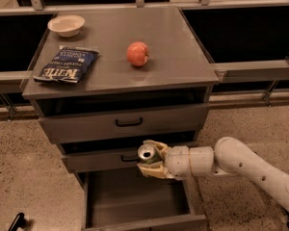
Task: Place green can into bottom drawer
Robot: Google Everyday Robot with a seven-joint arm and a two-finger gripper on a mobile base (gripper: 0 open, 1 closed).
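The green can [146, 155], silver top facing outward, is held in my gripper [151, 160], whose pale fingers are shut around it. The white arm reaches in from the right. The can hangs just in front of the middle drawer's handle and above the back of the bottom drawer [135, 201], which is pulled out, with a plain grey inside and nothing in it.
On the cabinet top lie a red apple [137, 53], a dark blue chip bag [66, 64] and a white bowl [66, 25]. The top drawer [125, 123] and middle drawer [101, 160] are closed. Speckled floor lies on both sides.
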